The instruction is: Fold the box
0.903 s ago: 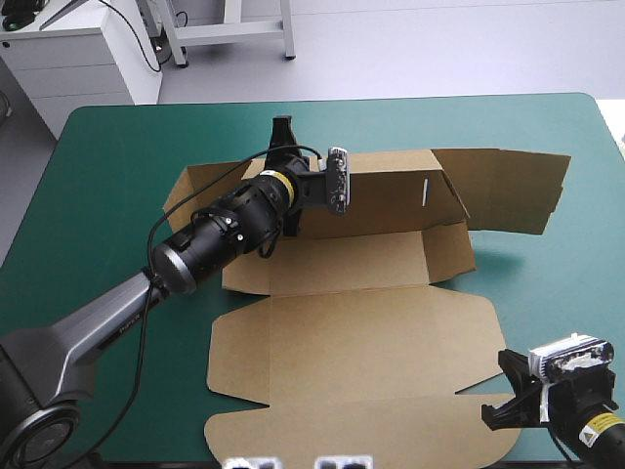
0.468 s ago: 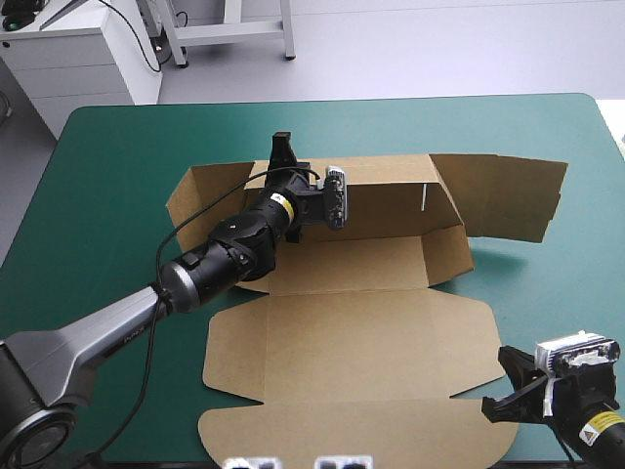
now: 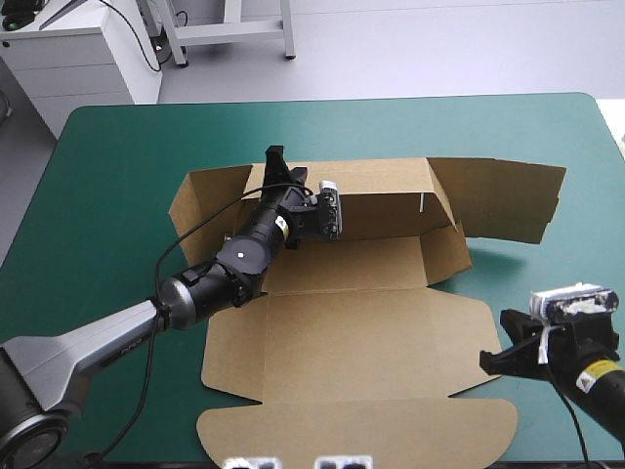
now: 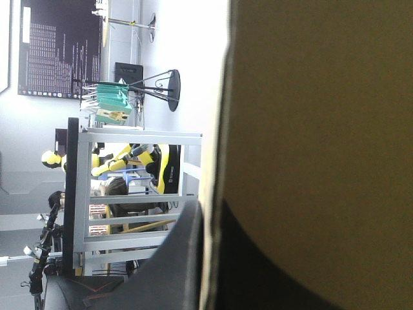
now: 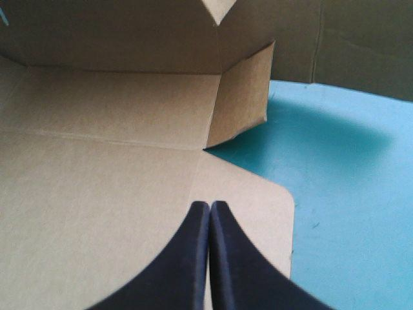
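The brown box lies open on the teal-green table, its lid panel flat toward the front. Its back wall stands raised, and the short right wall leans up beside it. My left gripper sits at the back wall's top edge near its left end. In the left wrist view the board fills the space beside one black finger, so the left gripper is shut on the box. My right gripper is shut and empty, hovering at the lid's right edge.
A long brown flap stretches from the back wall toward the table's right edge. A shorter flap stands up at the box's left end. Bare teal-green cover shows right of the box. A white cabinet stands beyond the far left corner.
The left gripper stayed nearly still at the back wall, which stands about as before. The right gripper moved away from the front edge, toward the lid's right side.
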`<move>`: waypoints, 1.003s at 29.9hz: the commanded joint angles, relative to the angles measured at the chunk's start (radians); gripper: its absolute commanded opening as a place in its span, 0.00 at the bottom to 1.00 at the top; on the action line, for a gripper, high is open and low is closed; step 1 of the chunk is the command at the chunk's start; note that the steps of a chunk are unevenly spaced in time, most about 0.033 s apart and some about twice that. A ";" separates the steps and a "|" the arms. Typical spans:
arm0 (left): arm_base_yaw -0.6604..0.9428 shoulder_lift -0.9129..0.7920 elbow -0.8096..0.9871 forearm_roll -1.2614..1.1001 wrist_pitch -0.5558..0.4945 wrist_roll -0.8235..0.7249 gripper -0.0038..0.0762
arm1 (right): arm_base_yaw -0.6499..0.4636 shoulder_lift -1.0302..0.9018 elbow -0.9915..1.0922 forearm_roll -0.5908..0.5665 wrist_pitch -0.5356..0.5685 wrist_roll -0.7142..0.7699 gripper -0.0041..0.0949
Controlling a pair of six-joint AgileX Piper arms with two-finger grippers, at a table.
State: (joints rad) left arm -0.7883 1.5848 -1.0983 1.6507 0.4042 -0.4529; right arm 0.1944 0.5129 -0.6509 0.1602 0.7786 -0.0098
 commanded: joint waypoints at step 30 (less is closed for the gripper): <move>-0.007 -0.052 0.006 0.096 0.076 -0.075 0.04 | -0.002 1.004 -1.139 -0.130 0.192 0.029 0.02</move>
State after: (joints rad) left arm -0.7894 1.5848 -1.0658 1.7236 0.4422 -0.5072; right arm 0.1944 1.4717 -1.6612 0.0417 0.9632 0.0134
